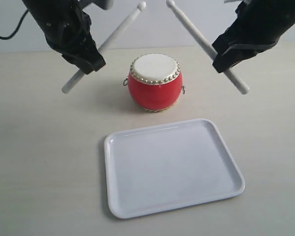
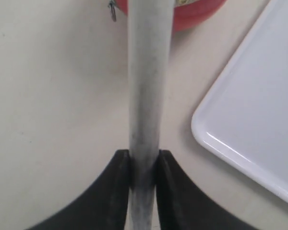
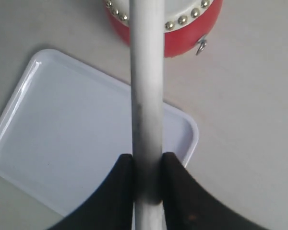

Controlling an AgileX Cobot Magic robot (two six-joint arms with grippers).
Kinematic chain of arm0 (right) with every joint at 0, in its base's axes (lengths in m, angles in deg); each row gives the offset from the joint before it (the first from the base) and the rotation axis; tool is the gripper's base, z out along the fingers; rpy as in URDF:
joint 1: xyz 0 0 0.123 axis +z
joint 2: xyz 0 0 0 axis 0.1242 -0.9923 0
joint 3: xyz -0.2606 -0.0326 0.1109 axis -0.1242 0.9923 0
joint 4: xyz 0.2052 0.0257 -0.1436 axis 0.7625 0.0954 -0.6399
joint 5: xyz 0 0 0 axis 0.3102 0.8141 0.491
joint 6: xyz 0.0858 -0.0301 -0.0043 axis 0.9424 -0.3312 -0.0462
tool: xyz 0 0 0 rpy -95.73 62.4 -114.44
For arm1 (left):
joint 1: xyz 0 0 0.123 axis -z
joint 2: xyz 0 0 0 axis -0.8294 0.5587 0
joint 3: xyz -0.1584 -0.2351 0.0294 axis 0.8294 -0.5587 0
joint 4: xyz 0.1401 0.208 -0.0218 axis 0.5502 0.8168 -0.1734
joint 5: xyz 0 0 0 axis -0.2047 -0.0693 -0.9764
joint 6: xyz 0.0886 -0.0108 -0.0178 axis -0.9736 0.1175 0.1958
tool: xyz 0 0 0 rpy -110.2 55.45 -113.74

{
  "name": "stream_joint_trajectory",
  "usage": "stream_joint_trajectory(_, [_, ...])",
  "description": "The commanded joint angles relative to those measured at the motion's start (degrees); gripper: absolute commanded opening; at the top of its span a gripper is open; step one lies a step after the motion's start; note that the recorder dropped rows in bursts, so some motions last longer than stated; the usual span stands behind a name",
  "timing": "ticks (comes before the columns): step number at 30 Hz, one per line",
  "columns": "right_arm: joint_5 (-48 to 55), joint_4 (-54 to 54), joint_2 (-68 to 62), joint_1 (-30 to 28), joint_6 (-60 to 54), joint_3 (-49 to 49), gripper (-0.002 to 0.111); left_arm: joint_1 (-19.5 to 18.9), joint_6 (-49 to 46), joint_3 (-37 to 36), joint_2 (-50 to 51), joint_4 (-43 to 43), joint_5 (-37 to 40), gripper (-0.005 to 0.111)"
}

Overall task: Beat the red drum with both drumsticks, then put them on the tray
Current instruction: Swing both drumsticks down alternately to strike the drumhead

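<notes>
The fingers (image 2: 116, 184) of the left gripper (image 2: 144, 160) pinch the left drumstick (image 2: 149, 72) from both sides, black pads pressed flat against its grey-smudged shaft; the fingers (image 3: 175, 187) of the right gripper (image 3: 147, 163) clamp the right drumstick (image 3: 146, 72) in the same way, with a short length of stick poking out behind each grip.

The red drum (image 1: 155, 87) stands upright on the table (image 1: 39, 147) at the middle of the scene, cream skin facing up inside its ring of gold studs, a small metal ring on either flank. Both sticks slant over it; their rounded tips rise toward the far side and lean in toward each other above the drum, close together but apart, and both are clear of the skin; their lower ends point outward, one to the left and one to the right. The left gripper hangs to the left of the drum, the right gripper to its right, each apart from the drum's body.

The tray (image 1: 115, 196) lies flat on the near side, a little right of centre; a strip of bare table separates its far rim from the drum.
</notes>
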Motion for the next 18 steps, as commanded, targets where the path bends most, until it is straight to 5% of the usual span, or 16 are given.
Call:
stream_joint_trajectory(1, [-0.5,2.8,-8.2,0.1,-2.6,-0.2,0.000,-0.1,0.4,0.2,-3.0,-0.4,0.5,0.000])
stream_joint_trajectory(9, [-0.5,4.9,-21.3,0.1,-1.6,-4.2,0.000,-0.1,0.4,0.2,-2.7,-2.8,-0.4,0.000])
stream_joint_trajectory(18, [3.5,5.3,-4.8,0.1,-0.6,-5.5,0.000,-0.1,-0.1,0.2,5.9,-4.3,-0.7,0.000])
